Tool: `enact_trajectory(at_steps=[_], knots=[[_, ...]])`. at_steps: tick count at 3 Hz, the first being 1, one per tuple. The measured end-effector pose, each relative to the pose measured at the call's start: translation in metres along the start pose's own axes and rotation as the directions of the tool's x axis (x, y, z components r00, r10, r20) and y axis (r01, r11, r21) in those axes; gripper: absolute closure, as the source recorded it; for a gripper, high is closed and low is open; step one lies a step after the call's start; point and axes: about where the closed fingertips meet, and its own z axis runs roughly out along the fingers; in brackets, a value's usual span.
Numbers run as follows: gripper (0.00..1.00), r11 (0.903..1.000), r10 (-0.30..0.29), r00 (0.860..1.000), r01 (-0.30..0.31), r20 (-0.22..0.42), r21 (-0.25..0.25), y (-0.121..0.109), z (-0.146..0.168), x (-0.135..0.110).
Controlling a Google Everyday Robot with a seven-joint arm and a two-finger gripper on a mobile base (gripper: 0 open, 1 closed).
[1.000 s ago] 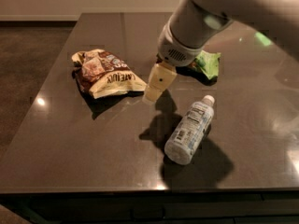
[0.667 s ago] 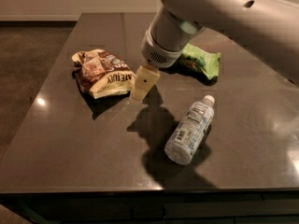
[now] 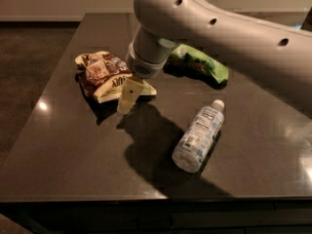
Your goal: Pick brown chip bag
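I count three things on the dark surface (image 3: pixel 68 150). At upper left lies one brown chip bag (image 3: pixel 100 74), crumpled. Just right of it hangs my one gripper (image 3: pixel 127 97), its tip by the bag's right edge; I cannot tell how far open it is, or whether it touches. Right of centre lies one clear bottle (image 3: pixel 197 135) on its side, and above it one green snack bag (image 3: pixel 202 65).

High view down onto table (image 3: pixel 73 155); end effector (image 3: pixel 126 101) mid-left
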Motion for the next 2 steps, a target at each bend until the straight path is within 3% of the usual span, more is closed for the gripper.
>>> enact_trajectory(at_steps=[1,2], knots=[[0.0,0.9999,-0.009,1.0,0.009,-0.007,-0.012,0.0014,0.0197,-0.0067],[0.18,0.9997,-0.011,1.0,0.011,-0.008,-0.023,0.0002,0.0287,-0.0121]])
